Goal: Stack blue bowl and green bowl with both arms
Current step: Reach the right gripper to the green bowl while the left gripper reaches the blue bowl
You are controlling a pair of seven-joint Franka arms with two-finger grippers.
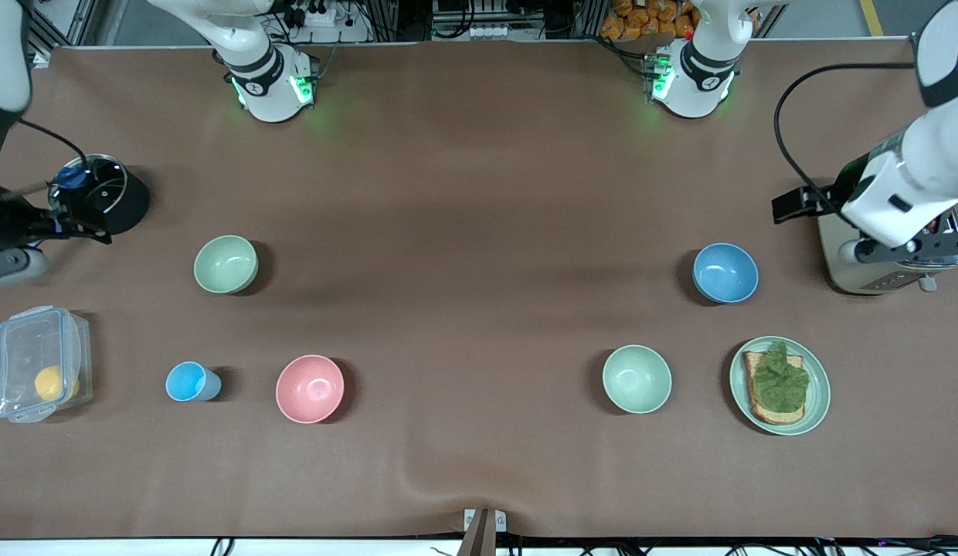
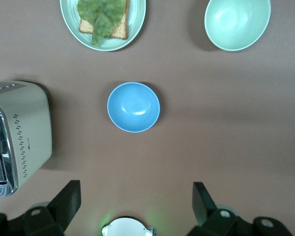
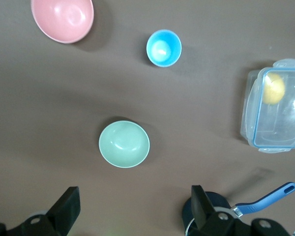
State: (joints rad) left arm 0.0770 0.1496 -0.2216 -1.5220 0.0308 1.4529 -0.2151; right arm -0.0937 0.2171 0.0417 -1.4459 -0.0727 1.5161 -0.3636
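Observation:
The blue bowl (image 1: pixel 725 272) sits upright toward the left arm's end of the table; it also shows in the left wrist view (image 2: pixel 133 106). The green bowl (image 1: pixel 225 264) sits upright toward the right arm's end and shows in the right wrist view (image 3: pixel 124 144). My left gripper (image 1: pixel 908 249) hangs high over the toaster, beside the blue bowl, open and empty (image 2: pixel 136 201). My right gripper (image 1: pixel 31 228) hangs high next to the black pot, beside the green bowl, open and empty (image 3: pixel 132 206).
A paler mint bowl (image 1: pixel 636 378) and a green plate (image 1: pixel 819 401) with toast lie nearer the front camera than the blue bowl. A pink bowl (image 1: pixel 310 388), light-blue cup (image 1: pixel 191 381) and clear container (image 1: pixel 39 363) lie nearer than the green bowl. Toaster (image 1: pixel 865 274), black pot (image 1: pixel 108 193).

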